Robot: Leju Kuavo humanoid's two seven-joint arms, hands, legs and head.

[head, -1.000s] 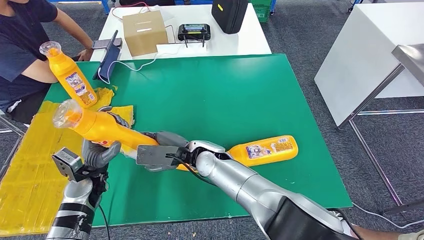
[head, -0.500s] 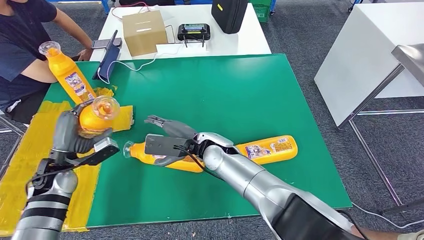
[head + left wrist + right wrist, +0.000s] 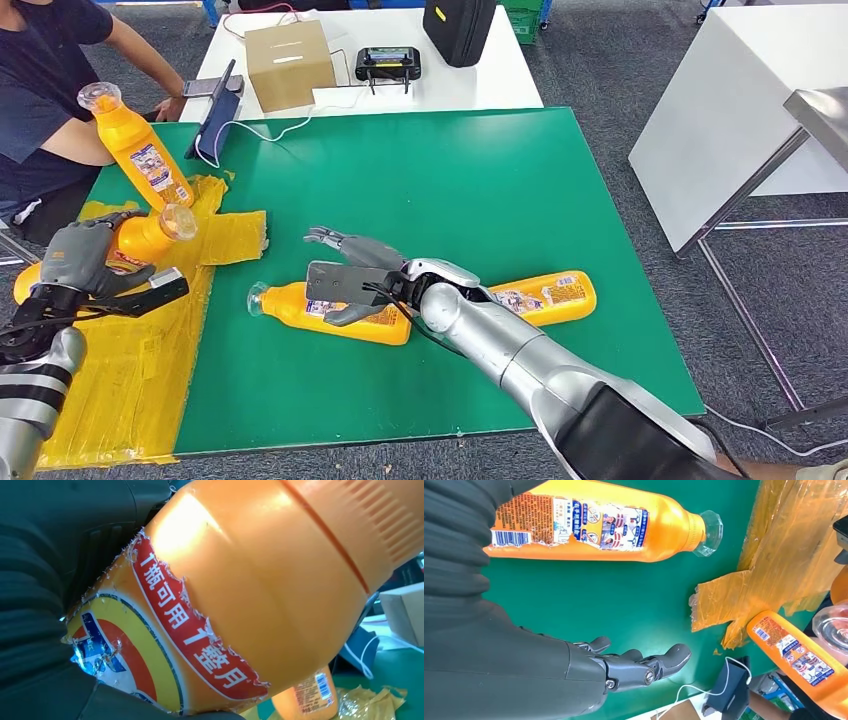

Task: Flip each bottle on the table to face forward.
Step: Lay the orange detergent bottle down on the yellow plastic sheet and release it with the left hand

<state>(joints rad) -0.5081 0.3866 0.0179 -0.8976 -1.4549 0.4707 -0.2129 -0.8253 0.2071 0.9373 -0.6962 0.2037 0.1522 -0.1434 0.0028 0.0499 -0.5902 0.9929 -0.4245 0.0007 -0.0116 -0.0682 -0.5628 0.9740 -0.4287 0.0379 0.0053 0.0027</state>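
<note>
1. Held bottle (image 3: 130,245): orange, clear cap, torn red-and-yellow label with white characters seen close in the left wrist view (image 3: 200,650). It is tilted, cap up, above the yellow sheet (image 3: 120,370) at the green table's (image 3: 450,180) left side.
2. Lying bottle (image 3: 330,312): orange, flat on the table, cap pointing left. The label with barcode and small pictures faces up in the right wrist view (image 3: 589,525).
3. Third bottle (image 3: 540,297): flat on the table, just right of the right hand, printed label up, partly behind the forearm.
4. Fourth bottle (image 3: 135,145): upright and tilted at the far left corner, beside a seated person (image 3: 40,110).
5. Left hand (image 3: 75,260): fingers wrapped around the held bottle's body, grasping it clear of the surface.
6. Right hand (image 3: 350,270): fingers (image 3: 644,667) extended and apart, holding nothing, hovering over the lying bottle's far side.
7. Open room: bare green surface lies beyond and right of the right hand. The yellow sheet reaches the near left edge. A white table (image 3: 470,85) abuts the far edge.
</note>
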